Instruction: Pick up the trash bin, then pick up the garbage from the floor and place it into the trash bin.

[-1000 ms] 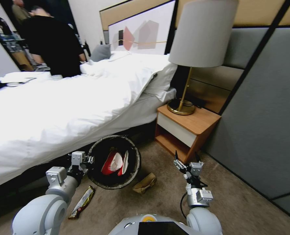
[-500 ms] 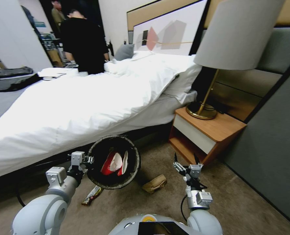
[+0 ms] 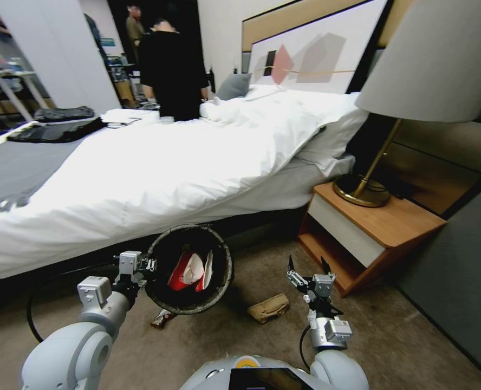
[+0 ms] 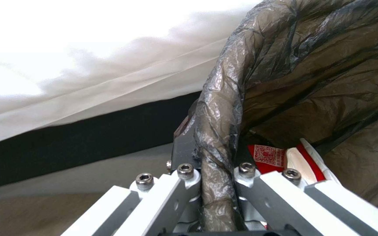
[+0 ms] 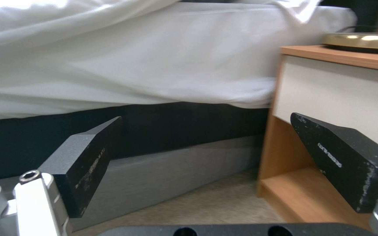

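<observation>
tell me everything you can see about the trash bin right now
The trash bin is a small round bucket, its body hidden under a crinkled dark brown-black plastic liner bag rolled thickly over the rim. It hangs tilted, mouth toward the head camera, in front of the bed's edge above the carpet. The left gripper is shut on the rim, one finger on each side of the rolled liner. Inside lies a red-and-white wrapper with a QR code.
</observation>
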You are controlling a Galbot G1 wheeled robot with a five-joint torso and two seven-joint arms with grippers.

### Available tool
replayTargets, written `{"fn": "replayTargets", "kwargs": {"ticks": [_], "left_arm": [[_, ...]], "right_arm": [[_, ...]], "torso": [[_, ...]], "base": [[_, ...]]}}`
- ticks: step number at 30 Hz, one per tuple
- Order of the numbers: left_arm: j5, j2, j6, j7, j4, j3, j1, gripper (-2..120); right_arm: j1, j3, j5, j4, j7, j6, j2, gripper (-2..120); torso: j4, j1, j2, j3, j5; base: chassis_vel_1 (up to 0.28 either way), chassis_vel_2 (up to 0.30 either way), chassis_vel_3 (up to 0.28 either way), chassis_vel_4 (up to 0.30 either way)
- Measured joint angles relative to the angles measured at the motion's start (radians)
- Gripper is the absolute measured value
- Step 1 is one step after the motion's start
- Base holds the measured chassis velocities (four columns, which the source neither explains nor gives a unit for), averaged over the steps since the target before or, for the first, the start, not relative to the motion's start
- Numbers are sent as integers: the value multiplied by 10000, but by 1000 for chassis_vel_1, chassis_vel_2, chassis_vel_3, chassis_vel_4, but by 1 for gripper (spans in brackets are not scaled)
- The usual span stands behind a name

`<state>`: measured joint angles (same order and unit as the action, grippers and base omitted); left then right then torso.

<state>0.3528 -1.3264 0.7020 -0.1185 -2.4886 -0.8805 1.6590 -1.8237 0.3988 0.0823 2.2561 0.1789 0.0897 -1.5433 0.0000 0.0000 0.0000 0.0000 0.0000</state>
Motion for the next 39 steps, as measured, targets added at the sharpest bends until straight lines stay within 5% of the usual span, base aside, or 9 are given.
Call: {"fn": "replayTargets", "kwargs": {"ticks": [22,30,39], "left_arm": [[-35,0,-228,8,162,-120,-31,1],[23,60,-264,10,280,-241,-58,1],[106,90,-290,-21,400,-348,-90,1]], "right_arm": [[-52,118,-123,-252,310,-216,47,100],[345,519,-1476,-846,1221,-1703,479,100],[831,358,-4668,-1411,2534,-3382,759,100]], "torso": [[-4,-1,0,0,0],[0,0,0,0,0],[0,0,0,0,0]], "base": [[30,31,34,32],[0,0,0,0],[0,0,0,0]]}}
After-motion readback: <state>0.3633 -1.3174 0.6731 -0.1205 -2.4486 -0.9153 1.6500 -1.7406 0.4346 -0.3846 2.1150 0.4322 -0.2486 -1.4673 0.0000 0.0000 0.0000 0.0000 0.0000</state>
